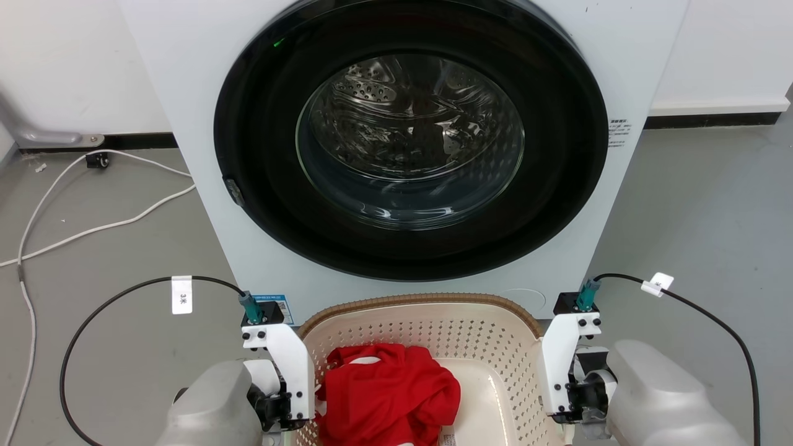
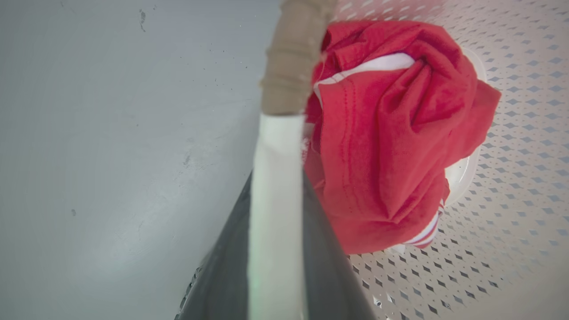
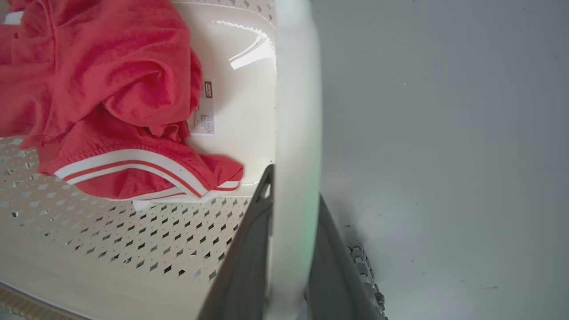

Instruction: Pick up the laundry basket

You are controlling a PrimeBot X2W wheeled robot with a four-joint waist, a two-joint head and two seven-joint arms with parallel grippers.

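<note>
laundry basket holds red garment; left gripper and right gripper clamp its 2 white handles.

Item count:
- washing machine: 1, upper centre.
- laundry basket: 1, bottom centre.
- red garment: 1, in the basket.
- Grippers: 2, the left gripper and the right gripper.
- Black cables: 2, lower-left cable and lower-right cable.
- White tags: 2, left tag and right tag.

Smooth pale grey shells cover the left forearm and right forearm, white brackets dotted with black screws, teal plugs feeding looping black cables (each wearing a white tag), dark grey fingers
</note>
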